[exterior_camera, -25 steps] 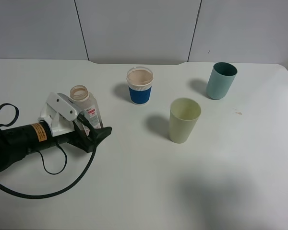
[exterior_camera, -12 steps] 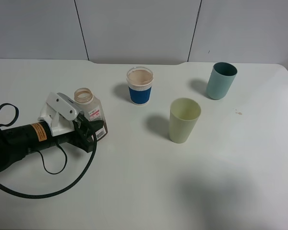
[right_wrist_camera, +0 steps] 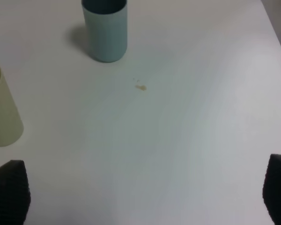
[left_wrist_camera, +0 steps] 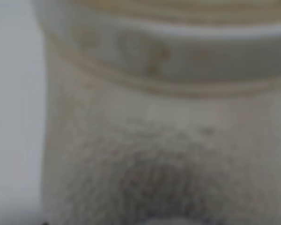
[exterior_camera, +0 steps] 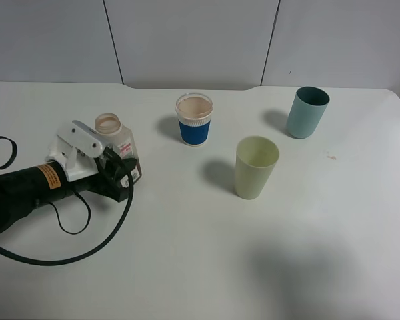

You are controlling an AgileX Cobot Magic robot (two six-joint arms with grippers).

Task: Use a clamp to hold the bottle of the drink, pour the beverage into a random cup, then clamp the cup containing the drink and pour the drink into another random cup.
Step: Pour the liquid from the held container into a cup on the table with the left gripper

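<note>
The bottle (exterior_camera: 115, 133), clear with a white and pink-red label, stands upright at the left of the table. My left gripper (exterior_camera: 124, 172) is shut on its lower body. In the left wrist view the bottle (left_wrist_camera: 164, 140) fills the picture as a blur, with its ribbed neck showing. The black fingers hide the beverage. The pale yellow-green cup (exterior_camera: 256, 167) stands at mid-table, and the blue-sleeved paper cup (exterior_camera: 194, 120) behind it to the left. My right gripper (right_wrist_camera: 143, 192) is open above bare table, near the yellow-green cup (right_wrist_camera: 2, 112); the exterior view does not show it.
A teal-blue tumbler (exterior_camera: 307, 112) stands at the back right, also in the right wrist view as the teal tumbler (right_wrist_camera: 105, 28). A small brown spot (right_wrist_camera: 140, 87) lies on the table near it. The left arm's black cable (exterior_camera: 67, 257) loops over the table's front left.
My left gripper's jaws have closed around the bottle. Arm and bottle then shifted a little to the left and back. The right gripper stays open.
</note>
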